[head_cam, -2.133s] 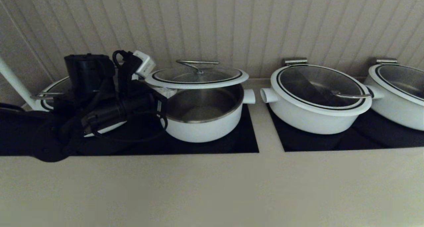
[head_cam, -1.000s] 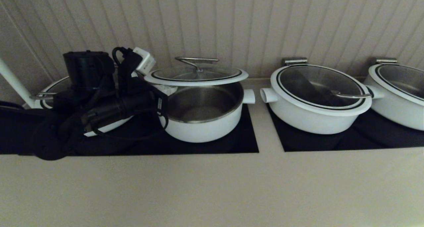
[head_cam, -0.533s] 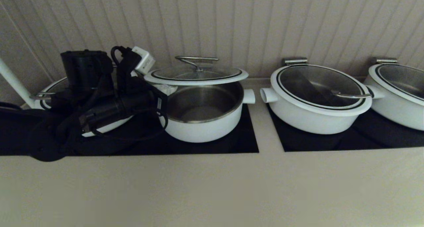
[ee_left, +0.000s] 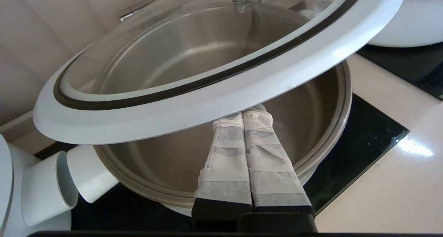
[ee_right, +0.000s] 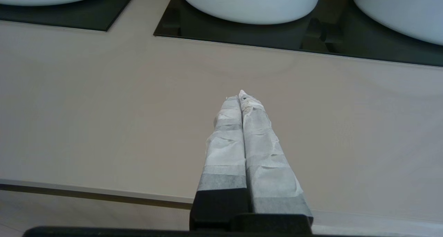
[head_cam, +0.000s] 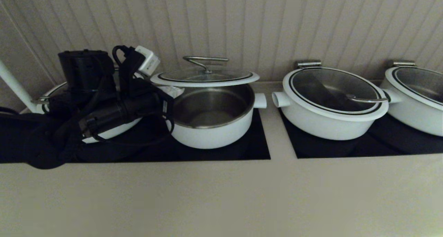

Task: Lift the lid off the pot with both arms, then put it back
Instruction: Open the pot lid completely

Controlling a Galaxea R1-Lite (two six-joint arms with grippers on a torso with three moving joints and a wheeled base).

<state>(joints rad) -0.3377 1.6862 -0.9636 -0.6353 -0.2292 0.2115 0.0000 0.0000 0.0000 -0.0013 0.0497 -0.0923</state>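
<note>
Two wide, shallow white pans [head_cam: 330, 103] [head_cam: 417, 95] with glass lids sit side by side on a black glass cooktop panel [head_cam: 398, 142] at the right of a pale beige counter [head_cam: 221, 195]. A second black panel [head_cam: 221, 154] lies to the left, a strip of counter between them. Behind, a ribbed beige wall [head_cam: 263, 26] runs the full width.

pans [head_cam: 332, 102] crowd pot [head_cam: 213, 126]; counter [head_cam: 221, 195] seems open
</note>
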